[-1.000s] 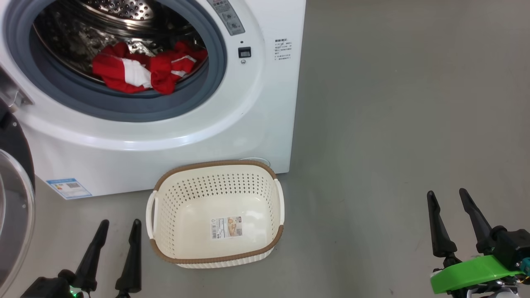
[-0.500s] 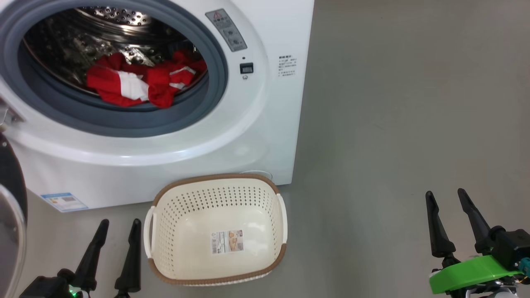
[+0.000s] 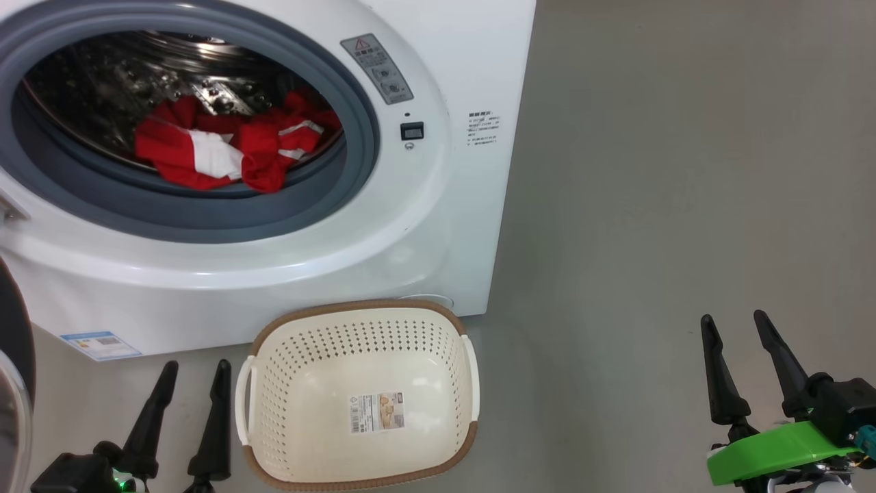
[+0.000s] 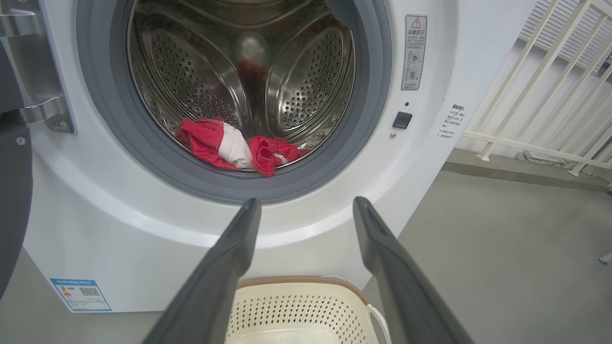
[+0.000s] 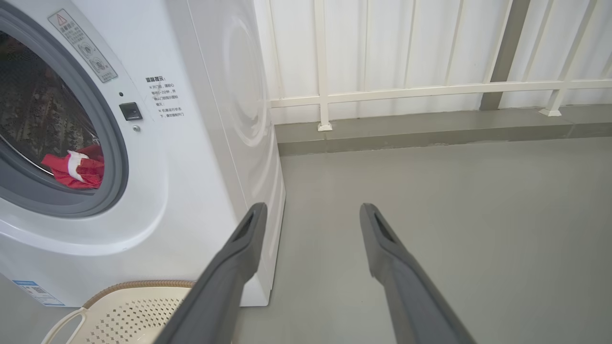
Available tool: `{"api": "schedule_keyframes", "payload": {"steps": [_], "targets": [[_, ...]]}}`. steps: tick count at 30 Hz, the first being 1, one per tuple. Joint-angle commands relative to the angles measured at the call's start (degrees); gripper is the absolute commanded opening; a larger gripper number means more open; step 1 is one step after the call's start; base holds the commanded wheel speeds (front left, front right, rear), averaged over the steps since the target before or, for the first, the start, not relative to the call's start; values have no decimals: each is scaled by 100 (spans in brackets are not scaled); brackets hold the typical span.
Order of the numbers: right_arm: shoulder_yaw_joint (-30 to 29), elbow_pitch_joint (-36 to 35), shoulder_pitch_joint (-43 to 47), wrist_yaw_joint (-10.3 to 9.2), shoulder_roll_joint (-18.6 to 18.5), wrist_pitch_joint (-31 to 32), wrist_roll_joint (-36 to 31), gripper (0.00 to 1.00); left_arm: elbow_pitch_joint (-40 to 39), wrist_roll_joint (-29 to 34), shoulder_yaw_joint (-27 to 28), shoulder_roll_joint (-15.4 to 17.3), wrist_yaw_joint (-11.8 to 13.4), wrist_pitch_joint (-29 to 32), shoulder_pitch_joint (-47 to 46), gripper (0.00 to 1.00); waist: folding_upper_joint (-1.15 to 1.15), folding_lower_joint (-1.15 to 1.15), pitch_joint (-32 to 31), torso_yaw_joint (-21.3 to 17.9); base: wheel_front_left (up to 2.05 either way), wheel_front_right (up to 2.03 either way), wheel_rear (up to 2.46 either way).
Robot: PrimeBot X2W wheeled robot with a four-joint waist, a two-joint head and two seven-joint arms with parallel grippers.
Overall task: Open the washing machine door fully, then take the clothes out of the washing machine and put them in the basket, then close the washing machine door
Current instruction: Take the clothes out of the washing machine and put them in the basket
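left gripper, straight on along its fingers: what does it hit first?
Likely the grey rubber gasket at the lower rim of the big white front-loading washing machine, just short of the bright red clothes. On the left gripper the jaws stand open; depth is unclear.

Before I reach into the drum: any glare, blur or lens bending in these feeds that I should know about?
Head view: sharp and evenly lit, a soft sheen on the washing machine front, and the clothes read clearly. Left wrist view: wide-angle bending toward the edges, bright glints on the drum, and a smeared reflection at its back. Right wrist view: the drum interior is dark, and the railing bows slightly.
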Motion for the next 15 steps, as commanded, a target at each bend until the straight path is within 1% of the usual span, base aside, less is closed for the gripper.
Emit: {"api": "schedule_keyframes", "payload": {"steps": [1, 4, 9, 15], "targets": [[166, -150, -153, 28, -38, -37, -16, 100, -107, 32, 187, 87, 9, -29, -231, 100, 0, 0, 19, 4, 0, 0, 0], [176, -138, -176, 28, -33, -37, -16, 100, -74, 56, 185, 94, 9, -29, -249, 100, 0, 0, 54, -1, 0, 0, 0], [199, -148, -273, 28, -19, -37, -16, 100, 208, 265, 242, 50, 9, -29, -437, 100, 0, 0, 222, -36, 0, 0, 0], [224, -188, -434, 28, 2, -37, -17, 100, 666, 531, 294, -52, 9, -29, -1204, 100, 0, 0, 578, -93, 0, 0, 0]]}}
